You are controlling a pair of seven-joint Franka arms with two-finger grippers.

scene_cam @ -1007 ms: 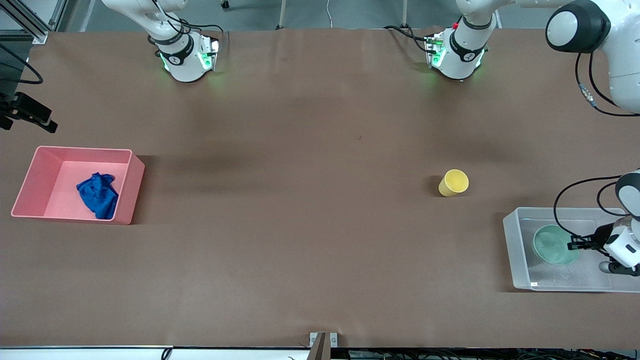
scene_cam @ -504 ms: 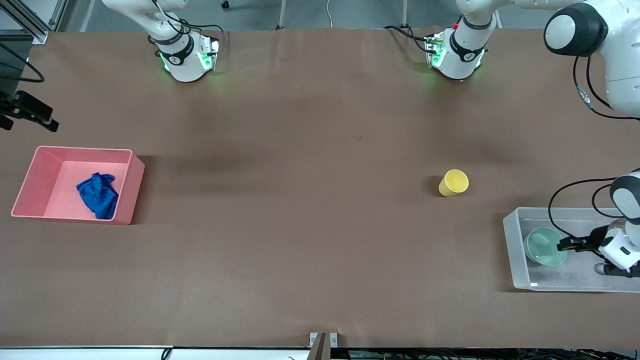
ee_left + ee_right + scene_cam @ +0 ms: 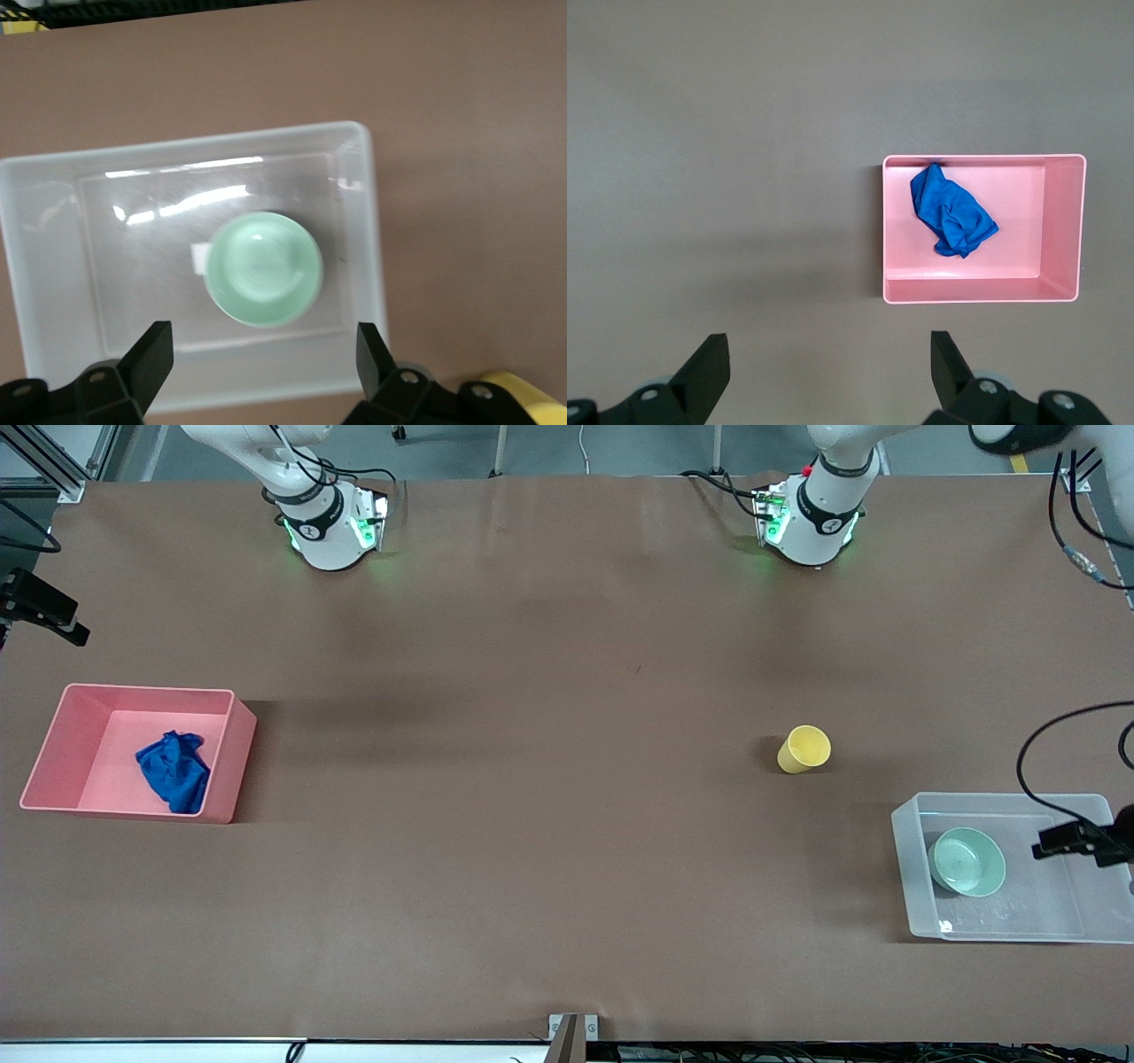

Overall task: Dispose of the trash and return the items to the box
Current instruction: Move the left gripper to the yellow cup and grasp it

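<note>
while one bowl [image 3: 967, 861] sits boxed, one cup [image 3: 803, 749] waits.

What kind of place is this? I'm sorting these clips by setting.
Most likely a robotics lab bench: two robot arms bolted along a brown table, with a pink bin holding a blue cloth, a clear box holding a green bowl, and a yellow cup.

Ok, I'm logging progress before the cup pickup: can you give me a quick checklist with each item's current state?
1. Blue cloth in pink bin: ok.
2. Green bowl in clear box: ok.
3. Left claw open, holding nothing, above the box: ok.
4. Yellow cup in box: not ok, it is on the table.
5. Right claw open, above the table beside the pink bin: ok.
</note>
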